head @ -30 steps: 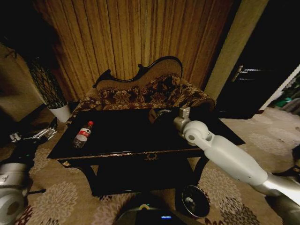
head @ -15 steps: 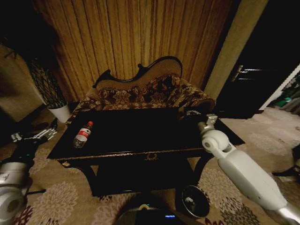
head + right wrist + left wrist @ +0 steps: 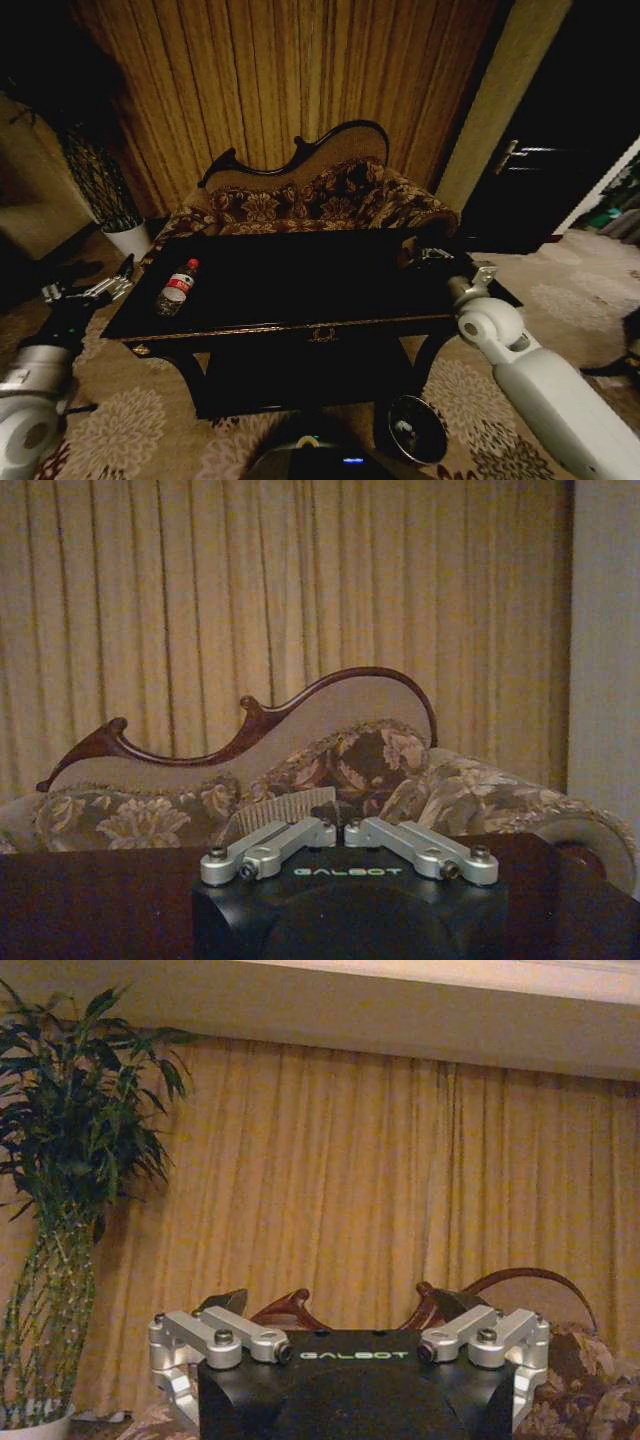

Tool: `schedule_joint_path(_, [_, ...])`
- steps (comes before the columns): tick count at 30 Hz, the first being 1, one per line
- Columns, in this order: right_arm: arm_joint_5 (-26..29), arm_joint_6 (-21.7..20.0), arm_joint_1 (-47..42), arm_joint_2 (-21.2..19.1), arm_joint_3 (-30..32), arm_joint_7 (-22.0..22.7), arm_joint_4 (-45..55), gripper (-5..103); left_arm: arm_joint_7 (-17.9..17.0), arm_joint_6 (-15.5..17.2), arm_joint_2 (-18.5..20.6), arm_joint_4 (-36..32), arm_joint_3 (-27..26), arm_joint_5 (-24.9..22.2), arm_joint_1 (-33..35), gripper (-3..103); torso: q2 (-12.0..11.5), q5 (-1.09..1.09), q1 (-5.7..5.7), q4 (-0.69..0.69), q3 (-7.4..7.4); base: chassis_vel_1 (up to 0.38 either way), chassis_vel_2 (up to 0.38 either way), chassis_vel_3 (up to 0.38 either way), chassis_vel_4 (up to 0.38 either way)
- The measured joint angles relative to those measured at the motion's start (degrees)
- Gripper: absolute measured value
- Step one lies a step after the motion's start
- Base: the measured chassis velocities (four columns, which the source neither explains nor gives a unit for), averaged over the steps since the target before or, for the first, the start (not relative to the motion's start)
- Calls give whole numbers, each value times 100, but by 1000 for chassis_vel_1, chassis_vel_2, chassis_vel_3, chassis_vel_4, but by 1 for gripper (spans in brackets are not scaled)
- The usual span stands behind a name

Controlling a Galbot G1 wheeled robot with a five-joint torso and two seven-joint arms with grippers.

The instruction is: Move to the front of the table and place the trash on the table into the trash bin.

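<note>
Standing at the front of the desk (image 3: 300,300), its glossy black top spread across my head view, gold emblem near centre below the edge. The carved-back sofa (image 3: 300,200) sits right behind it.

Trash bin (image 3: 395,412): on the floor at the desk's front right, beside the leg and far lower than the top. Something pale lies inside; I cannot tell what.

Trash I can see on the top: one clear bottle (image 3: 176,288) with a red cap and label, lying on its side near the left end. Long axis runs from the front-left edge toward the sofa, cap at the far end. No scraps or block that I can make out on the dark surface.

Left end effector (image 3: 112,285): hangs just off the desk's left end, well above the top, fingers spread well apart and empty. The bottle lies to its right, near, with only the desk corner between. This is clearly the nearer arm.

Right end effector (image 3: 428,256): over the desk's right end, well apart from the bottle and roughly above the bin's side of the desk. In the right wrist view its links are drawn together at the middle. A ribbed tan piece shows just beyond them; I cannot tell if it is pinched or belongs to the sofa.

Judgement: reaching the bottle favours the left arm, closing across the bottle's narrow width, not along its length.
</note>
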Motion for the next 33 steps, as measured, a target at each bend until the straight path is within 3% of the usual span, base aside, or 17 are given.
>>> schedule_joint_path(16, [-9,-51,-360,164,368,-7,170,0,6,-42,-34,30,119,145,-17,100,-1,0,1,-1,1,18,-23,-19,15])
schedule_joint_path(33, [-52,24,-517,245,499,-61,168,0,2,-46,-45,-25,142,179,-2,100,0,0,-2,-1,0,129,-132,-126,128])
